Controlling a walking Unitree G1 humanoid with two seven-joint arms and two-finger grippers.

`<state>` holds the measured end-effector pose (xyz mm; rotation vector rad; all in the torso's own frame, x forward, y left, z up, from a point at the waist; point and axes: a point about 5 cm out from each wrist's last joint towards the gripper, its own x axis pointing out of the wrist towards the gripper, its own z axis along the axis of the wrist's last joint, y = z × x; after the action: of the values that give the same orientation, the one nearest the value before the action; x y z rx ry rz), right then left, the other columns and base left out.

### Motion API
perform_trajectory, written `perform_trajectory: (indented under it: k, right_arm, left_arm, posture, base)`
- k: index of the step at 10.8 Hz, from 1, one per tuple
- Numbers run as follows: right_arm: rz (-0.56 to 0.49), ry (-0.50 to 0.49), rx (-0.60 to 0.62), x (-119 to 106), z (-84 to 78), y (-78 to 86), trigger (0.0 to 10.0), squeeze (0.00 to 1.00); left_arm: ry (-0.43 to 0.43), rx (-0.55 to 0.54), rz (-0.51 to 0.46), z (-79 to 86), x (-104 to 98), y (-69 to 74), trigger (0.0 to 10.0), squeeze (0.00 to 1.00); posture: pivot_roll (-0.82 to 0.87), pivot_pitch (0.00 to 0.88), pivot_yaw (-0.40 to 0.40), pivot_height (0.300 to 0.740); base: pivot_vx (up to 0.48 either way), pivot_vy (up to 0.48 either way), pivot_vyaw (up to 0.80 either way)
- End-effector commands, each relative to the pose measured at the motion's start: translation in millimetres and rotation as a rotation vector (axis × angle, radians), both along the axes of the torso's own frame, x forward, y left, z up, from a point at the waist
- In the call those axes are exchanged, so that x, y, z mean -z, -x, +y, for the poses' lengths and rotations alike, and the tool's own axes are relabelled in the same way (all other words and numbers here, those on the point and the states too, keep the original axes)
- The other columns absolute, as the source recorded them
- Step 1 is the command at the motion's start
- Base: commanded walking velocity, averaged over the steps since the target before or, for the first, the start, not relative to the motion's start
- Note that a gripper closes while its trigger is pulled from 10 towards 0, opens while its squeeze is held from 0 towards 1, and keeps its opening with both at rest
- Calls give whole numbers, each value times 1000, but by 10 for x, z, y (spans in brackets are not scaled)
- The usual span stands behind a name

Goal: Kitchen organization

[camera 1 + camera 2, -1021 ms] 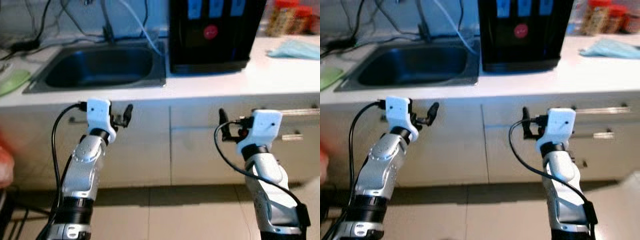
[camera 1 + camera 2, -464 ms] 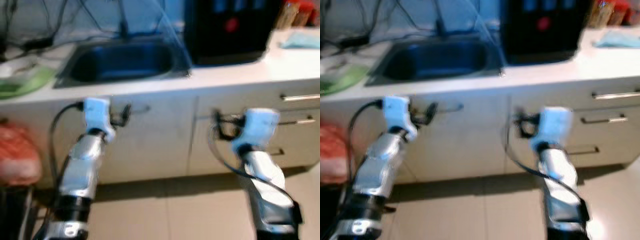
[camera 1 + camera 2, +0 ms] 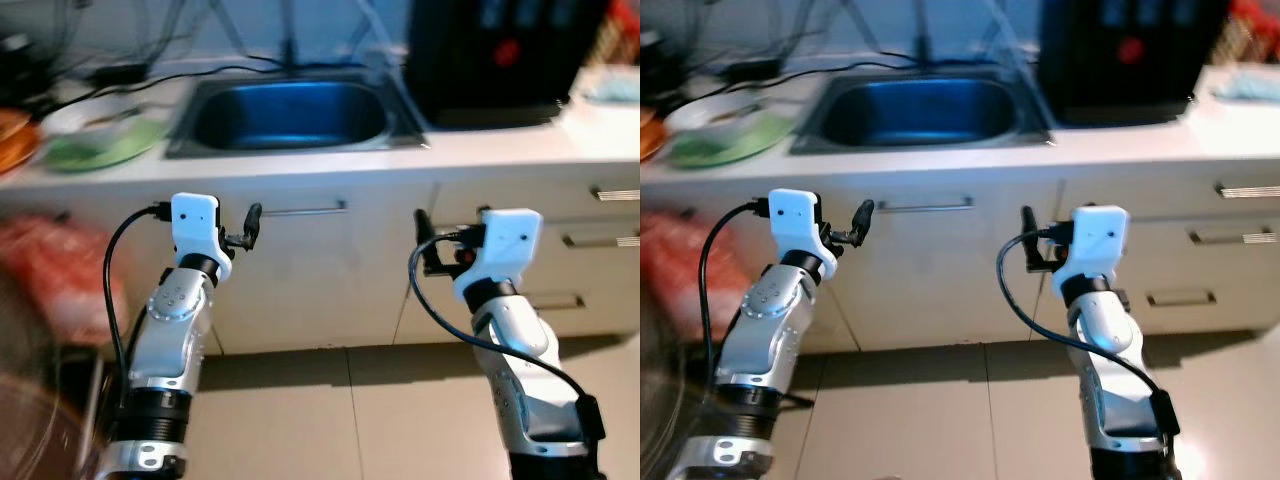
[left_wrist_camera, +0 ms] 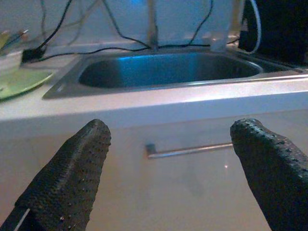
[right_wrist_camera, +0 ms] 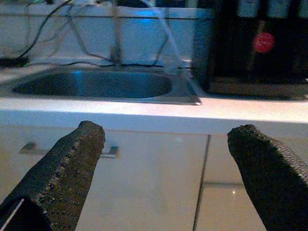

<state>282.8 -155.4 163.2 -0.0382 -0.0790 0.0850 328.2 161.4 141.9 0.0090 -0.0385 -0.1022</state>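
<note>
Both the left gripper (image 4: 168, 178) and the right gripper (image 5: 163, 168) hold their fingers wide apart and empty, in front of the sink (image 3: 290, 112). The robot should probably approach squarely and stop short of the counter edge (image 3: 330, 178). The green plate (image 3: 105, 145) lies just beside the sink; the tiled floor (image 3: 340, 410) below gives room.

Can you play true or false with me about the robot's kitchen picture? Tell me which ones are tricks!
1. The left end effector is open and holds nothing. True.
2. The right end effector is squeezing a cup. False: it is open and empty.
3. The sink sits to the left of the black machine. True.
4. The green plate lies inside the sink. False: it lies on the counter beside it.
5. The cabinet under the sink has a metal handle. True.
</note>
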Motion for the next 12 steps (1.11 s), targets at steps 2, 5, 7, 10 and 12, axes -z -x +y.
perform_trajectory:
  k: [2,5,7,10,12]
  right_arm:
    - [2,21,-11,-71,-101,-1,10000,0]
    - [22,36,-42,-47,-74,-18,10000,0]
    - [24,9,-56,-17,38,-46,10000,0]
    - [20,-2,-83,-10,138,-68,10000,0]
    - [22,23,-81,16,121,-61,10000,0]
  left_arm:
    - [28,-11,15,-107,89,55,10000,0]
    - [23,-14,29,-134,172,98,10000,0]
    - [-12,-17,0,-55,58,69,10000,0]
    - [-13,-53,-9,-36,45,30,10000,0]
    - [-10,-66,7,-62,109,60,10000,0]
  posture:
    - [-38,0,-10,740]
    - [-22,0,-23,740]
    - [3,0,10,740]
    - [21,0,-19,740]
    - [-4,0,-12,740]
  base:
    - [0,0,0]
    - [0,0,0]
    - [0,0,0]
    - [0,0,0]
    - [0,0,0]
